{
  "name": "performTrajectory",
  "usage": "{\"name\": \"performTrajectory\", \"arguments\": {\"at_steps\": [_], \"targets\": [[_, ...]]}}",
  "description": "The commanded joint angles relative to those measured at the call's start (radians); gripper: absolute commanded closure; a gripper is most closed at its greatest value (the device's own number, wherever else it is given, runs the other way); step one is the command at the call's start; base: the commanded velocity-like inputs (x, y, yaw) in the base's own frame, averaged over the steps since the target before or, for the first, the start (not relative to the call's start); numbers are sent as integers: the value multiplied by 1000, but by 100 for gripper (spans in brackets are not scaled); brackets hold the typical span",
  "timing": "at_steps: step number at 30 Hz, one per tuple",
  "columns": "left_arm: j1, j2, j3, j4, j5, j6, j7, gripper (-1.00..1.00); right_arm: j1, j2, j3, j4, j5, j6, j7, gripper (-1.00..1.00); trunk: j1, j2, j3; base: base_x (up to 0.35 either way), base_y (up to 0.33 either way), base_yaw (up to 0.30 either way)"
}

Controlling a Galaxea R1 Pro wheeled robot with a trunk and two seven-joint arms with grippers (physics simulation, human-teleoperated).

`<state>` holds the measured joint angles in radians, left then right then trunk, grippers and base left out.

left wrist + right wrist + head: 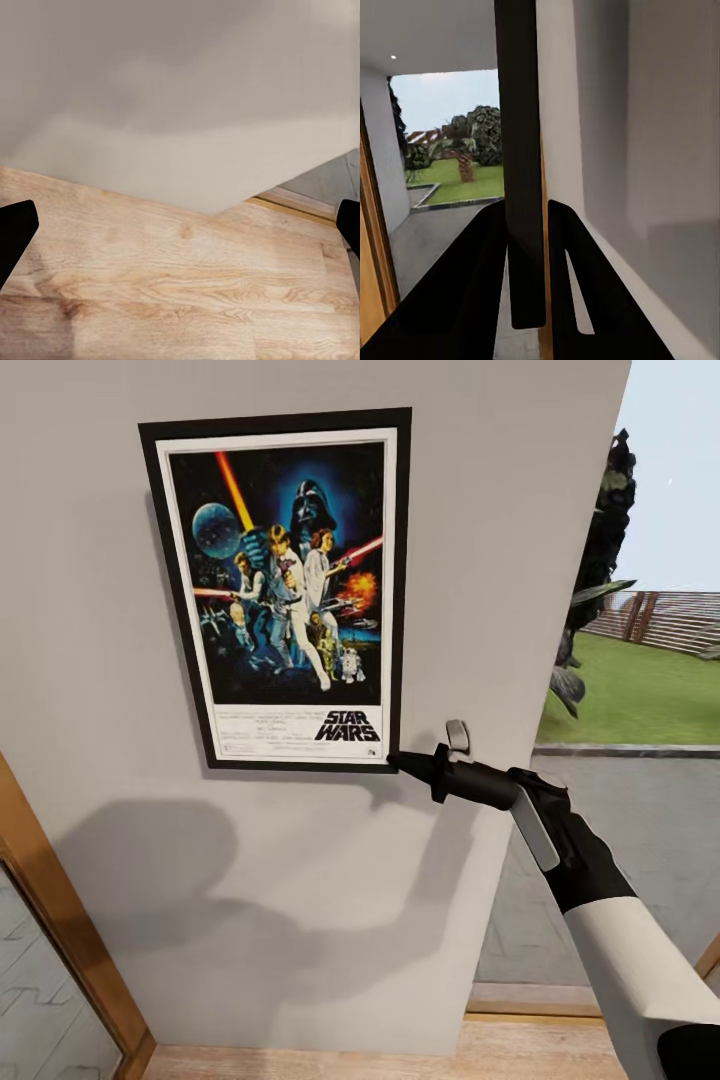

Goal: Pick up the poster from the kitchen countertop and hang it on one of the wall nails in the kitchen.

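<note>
The plain grey-white wall panel [300, 920] is the largest thing in the head view, standing straight ahead, its right edge giving onto a paved terrace, green lawn [640, 690] and dark foliage. Held just off this wall, upper centre, is the portrait rectangular film poster with thin black frame, white inner border and colourful figures on dark blue [285, 590]; its long axis runs vertically and it looks very slightly tilted. No nail is visible, so whether the poster already rests on one cannot be told.

The relation that matters: the poster lies up and to the left of the right gripper [405, 762], whose black fingers reach in from the lower right and meet the frame at its bottom right corner. From the right wrist view, the two black fingers [484, 285] close on the poster's dark edge [521, 150], seen edge-on between them, with the wall close alongside. So the right hand is clamped on the poster's lower corner; any lift or nudge would, I judge, pivot the frame about that corner.

The left gripper [180, 225] is spread wide, its black fingertips [15, 232] at the frame's sides, holding nothing and pointed at the pale wood plank floor [180, 285] at the wall's foot.

A wooden door frame [60, 920] slants along the lower left.
</note>
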<state>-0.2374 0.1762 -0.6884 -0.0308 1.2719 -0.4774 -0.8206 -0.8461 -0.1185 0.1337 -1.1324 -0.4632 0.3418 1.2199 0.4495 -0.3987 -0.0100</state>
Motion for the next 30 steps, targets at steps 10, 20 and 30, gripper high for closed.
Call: {"name": "performTrajectory", "arguments": {"at_steps": [10,20,30], "targets": [[0,0,-8,0,7,-4,-2,-100,-1,-1,0,0,-9,25,-2,100,0,-1,-1,0,0,0],[0,0,-8,0,7,-4,-2,-100,-1,-1,-1,0,-10,62,-3,100,0,-1,-1,0,0,0],[0,0,-8,0,7,-4,-2,-100,-1,-1,-2,-1,-15,63,-3,100,0,-1,-1,0,0,0]]}}
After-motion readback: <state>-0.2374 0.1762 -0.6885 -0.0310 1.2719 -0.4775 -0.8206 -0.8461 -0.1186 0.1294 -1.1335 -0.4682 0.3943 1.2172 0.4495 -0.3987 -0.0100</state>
